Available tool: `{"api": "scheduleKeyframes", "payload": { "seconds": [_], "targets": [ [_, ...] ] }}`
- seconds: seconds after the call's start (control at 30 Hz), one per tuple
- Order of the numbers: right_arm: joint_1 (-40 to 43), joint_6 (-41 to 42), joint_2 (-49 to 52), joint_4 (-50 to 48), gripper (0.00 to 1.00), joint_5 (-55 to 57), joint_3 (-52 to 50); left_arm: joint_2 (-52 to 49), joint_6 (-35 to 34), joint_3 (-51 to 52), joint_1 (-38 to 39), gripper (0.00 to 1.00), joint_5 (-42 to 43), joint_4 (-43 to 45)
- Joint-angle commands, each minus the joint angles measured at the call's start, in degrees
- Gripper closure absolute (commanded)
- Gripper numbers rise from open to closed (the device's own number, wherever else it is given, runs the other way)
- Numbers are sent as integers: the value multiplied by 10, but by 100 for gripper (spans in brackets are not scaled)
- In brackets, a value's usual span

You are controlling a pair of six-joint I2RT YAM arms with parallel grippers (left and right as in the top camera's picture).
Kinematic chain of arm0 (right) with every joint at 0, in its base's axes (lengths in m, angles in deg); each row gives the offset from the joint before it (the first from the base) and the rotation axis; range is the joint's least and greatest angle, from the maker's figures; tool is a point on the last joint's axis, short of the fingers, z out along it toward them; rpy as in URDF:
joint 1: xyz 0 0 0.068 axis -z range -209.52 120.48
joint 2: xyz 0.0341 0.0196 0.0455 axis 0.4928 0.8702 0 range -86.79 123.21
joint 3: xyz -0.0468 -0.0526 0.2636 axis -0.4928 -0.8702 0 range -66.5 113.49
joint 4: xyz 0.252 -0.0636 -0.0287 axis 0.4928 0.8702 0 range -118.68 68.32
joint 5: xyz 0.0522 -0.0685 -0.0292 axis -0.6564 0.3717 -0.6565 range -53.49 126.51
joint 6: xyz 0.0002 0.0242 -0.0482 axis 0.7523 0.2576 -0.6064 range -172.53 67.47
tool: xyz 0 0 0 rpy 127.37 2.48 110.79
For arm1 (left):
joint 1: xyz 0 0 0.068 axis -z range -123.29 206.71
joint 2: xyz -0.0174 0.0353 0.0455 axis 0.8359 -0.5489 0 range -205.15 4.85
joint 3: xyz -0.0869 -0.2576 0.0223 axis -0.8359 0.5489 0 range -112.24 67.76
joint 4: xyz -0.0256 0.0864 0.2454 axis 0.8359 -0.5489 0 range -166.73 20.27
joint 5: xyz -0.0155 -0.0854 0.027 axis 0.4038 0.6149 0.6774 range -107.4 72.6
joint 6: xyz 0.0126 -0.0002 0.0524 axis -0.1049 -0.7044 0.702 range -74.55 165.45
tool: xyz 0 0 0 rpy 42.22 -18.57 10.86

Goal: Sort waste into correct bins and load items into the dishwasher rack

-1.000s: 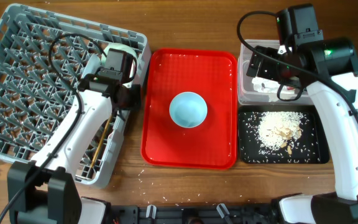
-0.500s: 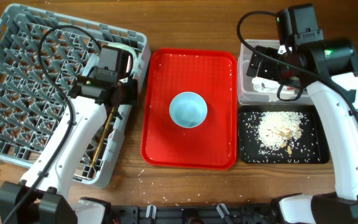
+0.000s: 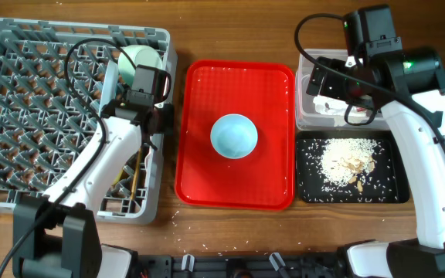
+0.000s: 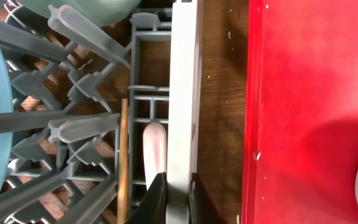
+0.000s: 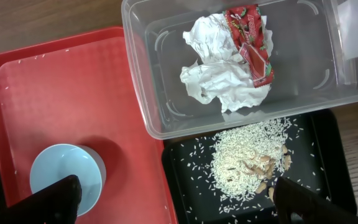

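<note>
My left gripper [image 3: 155, 123] [image 4: 178, 200] is shut on the right wall of the grey dishwasher rack [image 3: 22, 116] [image 4: 183, 93]. Inside the rack are a pale mint plate [image 3: 139, 60] [image 4: 73, 9], wooden chopsticks [image 3: 135, 174] [image 4: 123, 155] and a white utensil handle [image 4: 156, 146]. A pale blue bowl [image 3: 234, 136] [image 5: 64, 177] sits on the red tray [image 3: 273, 185]. My right gripper [image 3: 334, 77] [image 5: 179, 202] is open and empty above the clear tub [image 3: 307, 116] [image 5: 148, 106], which holds tissue [image 5: 216, 74] and the red wrapper [image 5: 250, 43]. Rice [image 3: 346, 161] [image 5: 247, 162] lies in the black tray [image 3: 392, 189]. The yellow cup is out of view.
The red tray [image 4: 303, 93] [image 5: 42, 93] lies between the rack and the two bins, with a narrow strip of wooden table on its left side only. A few rice grains lie on the table near the front edge [image 3: 178, 224].
The rack has swung from a tilted pose to square with the table edges, the front end of its right side swung to the right. My left gripper moved with it. The right arm has not moved.
</note>
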Motion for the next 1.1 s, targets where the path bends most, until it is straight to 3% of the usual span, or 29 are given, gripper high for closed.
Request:
{"api": "scheduleKeyframes", "payload": {
  "seconds": [0.0, 0.2, 0.7, 0.73, 0.8, 0.93, 1.03, 1.07],
  "targets": [
    [2, 11, 4, -1, 0, 6, 2, -6, -33, 4, -2, 96, 12, 38],
    [2, 11, 4, -1, 0, 6, 2, -16, -7, 4, 0, 96, 61, 77],
    [2, 11, 4, -1, 0, 6, 2, -16, 16, 4, 55, 96, 46, 79],
    [2, 11, 4, -1, 0, 6, 2, -16, 16, 4, 55, 94, 38, 76],
    [2, 11, 4, -1, 0, 6, 2, -16, 16, 4, 55, 76, 30, 77],
    [2, 11, 4, -1, 0, 6, 2, 27, 9, -40, 55, 57, 16, 74],
    [2, 10, 4, -1, 0, 6, 2, 85, -34, -75, 56, 51, 16, 49],
    [2, 11, 4, -1, 0, 6, 2, 116, -57, -75, 55, 54, 16, 31]
  ]
}}
